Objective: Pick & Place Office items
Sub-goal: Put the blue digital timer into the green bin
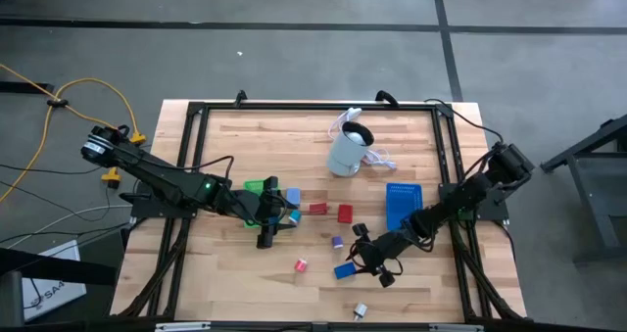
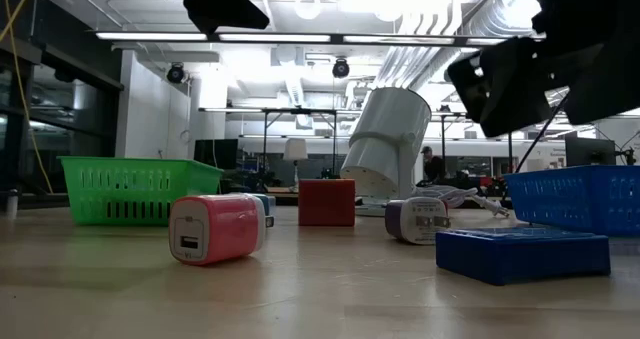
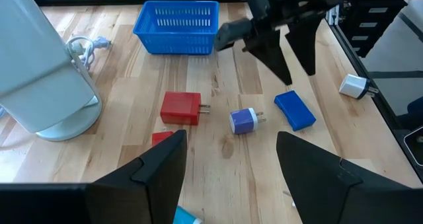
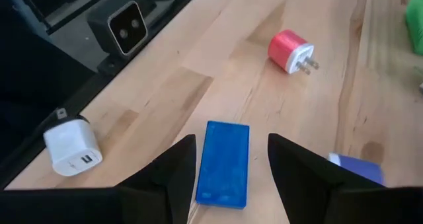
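Teal item (image 3: pixel 187 217) cut off.

I see a green tray (image 1: pixel 257 186) at my left and a blue tray (image 1: pixel 403 205) at my right, with the pale appliance (image 1: pixel 346 152) tilted between them, its white cord (image 1: pixel 380 159) beside it.

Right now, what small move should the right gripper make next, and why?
Probably lower straight down. The right gripper hangs open over the blue block, which lies flat between its fingers in the right wrist view, not yet gripped. Once a finger is on each long side, it could close. The left gripper waits by the green tray.
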Robot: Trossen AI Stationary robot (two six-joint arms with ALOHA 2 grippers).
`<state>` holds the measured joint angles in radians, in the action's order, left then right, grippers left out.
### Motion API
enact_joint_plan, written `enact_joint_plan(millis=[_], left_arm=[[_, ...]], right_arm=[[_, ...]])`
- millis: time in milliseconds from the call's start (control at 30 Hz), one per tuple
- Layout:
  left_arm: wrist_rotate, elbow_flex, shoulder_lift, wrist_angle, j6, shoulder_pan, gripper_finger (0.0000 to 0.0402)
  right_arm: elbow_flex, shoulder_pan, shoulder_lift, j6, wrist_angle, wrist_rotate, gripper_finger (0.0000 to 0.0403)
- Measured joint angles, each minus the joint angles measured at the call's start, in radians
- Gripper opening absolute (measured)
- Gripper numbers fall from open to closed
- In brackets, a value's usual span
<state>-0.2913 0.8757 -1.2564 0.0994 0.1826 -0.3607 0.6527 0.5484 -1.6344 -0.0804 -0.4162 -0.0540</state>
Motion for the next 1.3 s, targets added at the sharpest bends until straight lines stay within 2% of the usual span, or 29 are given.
enact_joint_plan(millis=[200, 533, 933, 1300], left_arm=[[0.000, 0.000, 0.000, 0.000, 0.000, 0.000, 0.0227], [0.000, 0.000, 0.000, 0.000, 0.000, 0.000, 0.0227], [0.000, 0.000, 0.000, 0.000, 0.000, 0.000, 0.0227], [0.000, 0.000, 0.000, -0.004, 0.000, 0.000, 0.0227]], right_arm=[[0.000, 0.000, -0.044, -0.010, -0.034, -0.028, 0.0181], [-0.001, 0.002, -0.044, -0.063, -0.025, -0.044, 0.0235], [-0.001, 0.033, -0.090, -0.127, 0.003, -0.094, 0.0231], [0.000, 0.040, -0.163, -0.189, -0.039, -0.079, 0.0232]])
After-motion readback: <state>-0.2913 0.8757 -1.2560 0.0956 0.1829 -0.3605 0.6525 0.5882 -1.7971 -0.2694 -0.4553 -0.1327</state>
